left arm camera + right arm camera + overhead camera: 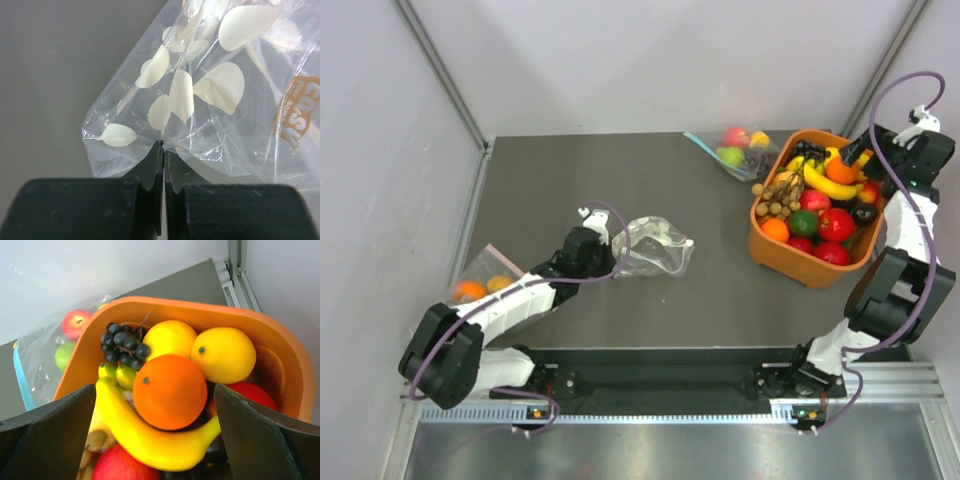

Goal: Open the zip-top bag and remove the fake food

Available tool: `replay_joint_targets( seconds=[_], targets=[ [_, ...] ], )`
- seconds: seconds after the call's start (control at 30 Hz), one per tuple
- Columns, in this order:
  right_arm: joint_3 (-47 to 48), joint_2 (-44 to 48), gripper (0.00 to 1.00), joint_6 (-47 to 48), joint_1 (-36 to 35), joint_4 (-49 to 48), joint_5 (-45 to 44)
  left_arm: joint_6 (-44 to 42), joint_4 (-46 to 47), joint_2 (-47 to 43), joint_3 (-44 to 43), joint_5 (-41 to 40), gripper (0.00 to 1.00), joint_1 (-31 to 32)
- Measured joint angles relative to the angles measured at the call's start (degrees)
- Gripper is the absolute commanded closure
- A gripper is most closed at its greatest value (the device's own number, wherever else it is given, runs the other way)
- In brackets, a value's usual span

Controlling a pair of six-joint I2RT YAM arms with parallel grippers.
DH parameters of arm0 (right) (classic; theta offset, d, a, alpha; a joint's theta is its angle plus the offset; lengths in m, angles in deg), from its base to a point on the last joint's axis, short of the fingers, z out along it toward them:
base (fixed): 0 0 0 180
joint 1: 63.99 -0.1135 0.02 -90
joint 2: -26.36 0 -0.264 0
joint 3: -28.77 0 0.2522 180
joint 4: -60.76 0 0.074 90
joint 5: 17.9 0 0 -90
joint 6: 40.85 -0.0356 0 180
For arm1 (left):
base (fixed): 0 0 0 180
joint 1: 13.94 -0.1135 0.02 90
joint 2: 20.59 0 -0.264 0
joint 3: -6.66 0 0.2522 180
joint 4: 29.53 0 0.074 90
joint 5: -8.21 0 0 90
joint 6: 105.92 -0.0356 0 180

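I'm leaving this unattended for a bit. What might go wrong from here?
The left gripper pinches only a thin fold at the edge of the zip-top bag, so the slick film may slip free. The orange ball sits high in a heaped bin, between the open fingers of the right gripper; a nudge on withdrawal might roll it over the rim.

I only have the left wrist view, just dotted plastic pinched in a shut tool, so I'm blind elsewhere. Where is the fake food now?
Observer: The orange and banana lie in an orange bin at the right side of the table.
Operator: And the right tool?
Observer: It hangs over that bin, wide open, gripping nothing.
Operator: Anything inside the zip-top bag?
Observer: From above, it looks empty.
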Motion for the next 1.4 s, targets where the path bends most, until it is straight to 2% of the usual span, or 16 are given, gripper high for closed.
replay_joint_targets(
  seconds=[0.2,0.23,0.3,0.33,0.4,0.43,0.53,0.57,0.6,0.73,1.0,1.23,1.4],
  targets=[
    [-4.98,8.87,0.00,-0.37,0.00,1.18,-0.44,-0.20,-0.02,0.61,-1.01,0.17,0.89,0.00],
    [-5.88,11.17,0.00,-0.44,-0.04,1.36,-0.61,-0.20,-0.04,0.61,-1.11,0.15,0.83,0.00],
    [-7.93,16.06,0.00,-0.46,-0.74,1.95,-1.14,-0.26,-0.04,0.63,-1.53,0.11,0.77,0.00],
    [-9.18,18.99,0.00,-0.39,-1.22,2.05,-1.88,-0.28,-0.04,0.63,-1.75,0.11,0.67,0.00],
    [-11.98,24.85,0.00,-0.24,-3.52,2.80,-3.69,-0.46,-0.13,0.81,-2.45,0.13,0.56,0.00],
    [-13.31,27.65,0.00,-0.15,-5.31,3.21,-4.44,-0.63,-0.13,0.92,-2.78,0.17,0.42,0.00],
    [-17.05,34.67,0.01,0.22,-12.63,4.72,-7.41,-0.68,-0.39,1.11,-3.69,0.11,0.23,-0.02],
    [-18.21,36.61,0.00,0.22,-15.32,5.40,-8.24,-0.74,-0.57,1.09,-3.89,0.11,0.07,-0.04],
    [-19.41,38.62,0.00,0.22,-17.81,6.08,-9.20,-0.94,-0.79,1.07,-4.11,0.07,0.01,-0.04],
    [-22.03,44.13,0.01,0.22,-23.41,9.20,-11.91,-0.46,-3.28,-1.14,-4.33,-0.70,0.01,-0.07],
    [-26.12,51.67,0.00,0.39,-30.12,14.29,-14.34,-0.35,-10.56,-12.02,-9.20,-4.17,0.01,-0.13],
    [-29.03,54.07,0.00,0.68,-31.82,18.40,-14.67,0.57,-16.94,-19.78,-17.73,-8.79,0.01,-0.15],
    [-29.00,55.67,0.00,0.74,-31.91,18.86,-13.86,3.39,-20.20,-24.63,-19.89,-14.58,0.01,-0.15]
  ],
)
